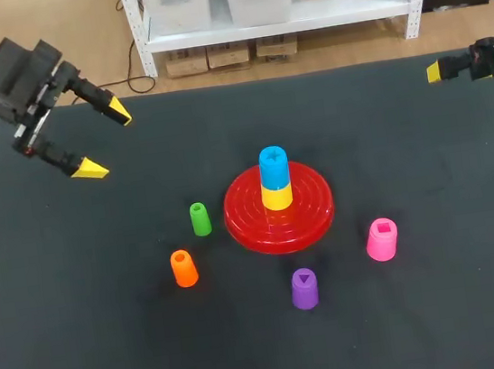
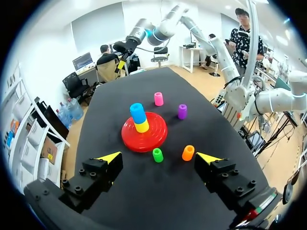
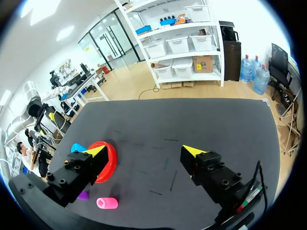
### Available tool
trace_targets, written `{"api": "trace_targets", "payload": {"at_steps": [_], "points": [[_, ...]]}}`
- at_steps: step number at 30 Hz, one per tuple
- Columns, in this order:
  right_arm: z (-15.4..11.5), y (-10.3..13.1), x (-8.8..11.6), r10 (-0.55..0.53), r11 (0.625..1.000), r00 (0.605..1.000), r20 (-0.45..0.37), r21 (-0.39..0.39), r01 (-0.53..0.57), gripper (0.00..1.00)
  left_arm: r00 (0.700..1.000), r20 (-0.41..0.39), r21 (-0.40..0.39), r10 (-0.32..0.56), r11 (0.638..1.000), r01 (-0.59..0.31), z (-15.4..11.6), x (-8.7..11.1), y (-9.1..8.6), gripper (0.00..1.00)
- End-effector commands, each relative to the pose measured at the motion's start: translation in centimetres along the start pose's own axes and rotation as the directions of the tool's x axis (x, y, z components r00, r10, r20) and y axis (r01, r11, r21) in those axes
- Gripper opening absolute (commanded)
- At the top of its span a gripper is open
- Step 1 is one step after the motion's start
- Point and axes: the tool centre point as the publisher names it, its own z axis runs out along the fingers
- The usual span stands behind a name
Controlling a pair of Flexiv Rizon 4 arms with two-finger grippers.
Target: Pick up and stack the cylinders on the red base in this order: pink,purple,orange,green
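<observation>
Left pincer (image 1: 104,139) & right pincer (image 3: 144,151) both spread, empty, by the table (image 1: 447,322) back corners. Red base (image 1: 278,209) already has yellow cylinder (image 1: 277,197) + blue cylinder (image 1: 273,167). Pink cylinder (image 1: 382,239) goes 1st; it's right of base, prob. right arm's pick. Purple cylinder (image 1: 303,288), orange cylinder (image 1: 183,268), green cylinder (image 1: 200,219) are spaced apart for easy grabs.

L pincer (image 2: 159,157) spread, green cyl (image 2: 157,155), orange cyl (image 2: 188,152) ahead, red base (image 2: 152,138) beyond

Your left end effector (image 1: 105,140) hangs open far left; your right end effector (image 3: 145,151), open too, far right
</observation>
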Motion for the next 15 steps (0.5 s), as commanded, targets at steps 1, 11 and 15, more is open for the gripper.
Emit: {"api": "trace_targets", "payload": {"at_steps": [1,11,15], "points": [[0.0,0.1,0.0,0.000,1.000,1.000,0.000,0.004,0.000,1.00,1.000,-0.001,-0.004,0.001,1.000,-0.001,0.1,0.0,-0.1,1.00],[-1.8,2.5,0.9,-0.308,0.951,0.951,-0.020,0.030,0.309,1.00,1.000,-0.001,-0.004,0.001,1.000,-0.001,0.1,0.0,-0.1,1.00],[-2.6,2.8,2.9,-0.458,0.884,0.885,-0.080,0.066,0.463,1.00,1.000,-0.001,-0.004,0.001,1.000,-0.001,0.1,0.0,-0.1,1.00]]}}
